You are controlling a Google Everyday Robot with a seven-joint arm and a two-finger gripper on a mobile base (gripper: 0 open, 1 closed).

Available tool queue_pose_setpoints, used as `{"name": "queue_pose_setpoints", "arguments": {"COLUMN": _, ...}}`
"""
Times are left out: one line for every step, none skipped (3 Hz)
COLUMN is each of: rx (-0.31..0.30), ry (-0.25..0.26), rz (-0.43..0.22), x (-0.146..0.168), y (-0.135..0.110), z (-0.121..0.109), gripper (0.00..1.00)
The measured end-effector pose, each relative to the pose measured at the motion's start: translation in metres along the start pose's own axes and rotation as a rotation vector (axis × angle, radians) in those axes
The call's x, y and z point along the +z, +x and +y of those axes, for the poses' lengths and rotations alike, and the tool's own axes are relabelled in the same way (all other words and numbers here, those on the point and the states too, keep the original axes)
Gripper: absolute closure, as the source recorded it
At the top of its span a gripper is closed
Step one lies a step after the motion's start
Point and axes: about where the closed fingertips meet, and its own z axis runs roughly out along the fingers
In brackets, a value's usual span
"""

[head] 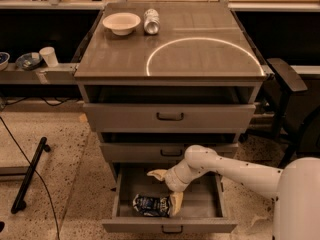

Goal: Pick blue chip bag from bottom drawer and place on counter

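The blue chip bag [149, 205] lies on its side in the front left of the open bottom drawer [170, 227]. My gripper [166, 188] reaches into the drawer from the right, just above and to the right of the bag. Its two pale fingers are spread open, the lower fingertip [176, 202] right at the bag's right end and the upper one [157, 174] above it. Nothing is held. The counter [200, 29] is the glossy cabinet top with a bright ring reflection.
A white bowl [121, 22] and a silver can [151, 20] stand at the counter's back left. Two taller grey drawers [170, 117] are partly open above the bottom one. A side shelf with cups [48, 56] is at the left, and a black pole [30, 174] lies on the floor.
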Motion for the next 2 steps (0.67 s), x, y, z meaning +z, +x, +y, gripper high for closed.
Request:
{"name": "queue_pose_setpoints", "arguments": {"rx": 0.000, "ry": 0.000, "rz": 0.000, "x": 0.0000, "y": 0.0000, "z": 0.0000, "gripper": 0.00}}
{"name": "queue_pose_setpoints", "arguments": {"rx": -0.048, "ry": -0.040, "rz": -0.040, "x": 0.0006, "y": -0.0037, "z": 0.0041, "gripper": 0.00}}
